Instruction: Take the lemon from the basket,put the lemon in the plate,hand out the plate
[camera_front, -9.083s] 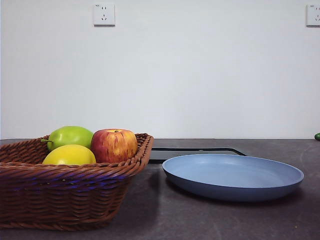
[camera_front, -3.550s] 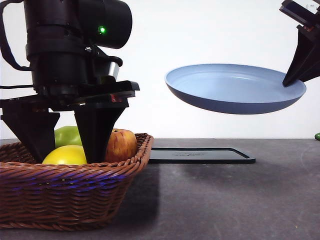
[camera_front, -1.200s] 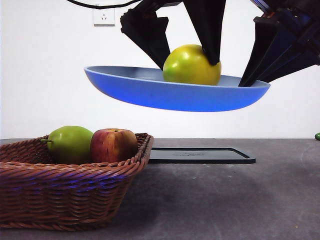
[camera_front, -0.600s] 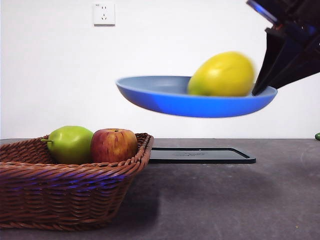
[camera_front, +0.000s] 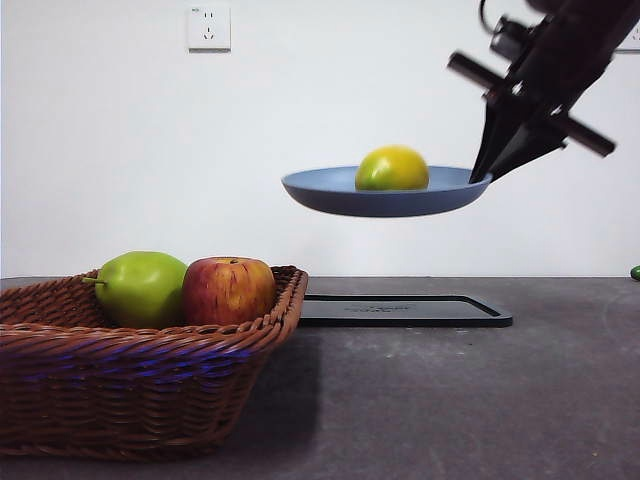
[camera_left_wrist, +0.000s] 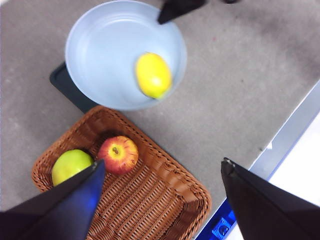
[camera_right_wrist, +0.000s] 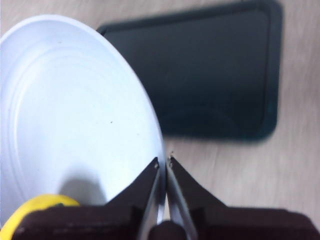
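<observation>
The yellow lemon lies in the blue-grey plate, which hangs level in the air above the black tray. My right gripper is shut on the plate's right rim and holds it up. The lemon shows at the edge of the right wrist view. My left gripper is open and empty, high above the brown wicker basket. From there I see the plate and the lemon below. The basket stands at front left.
A green pear and a red-yellow apple lie in the basket. A flat black tray lies on the dark table under the raised plate. The table's edge runs close to the basket.
The left gripper has let go of the lemon and risen out of the front view. The plate with the lemon has moved away from the camera and looks smaller.
</observation>
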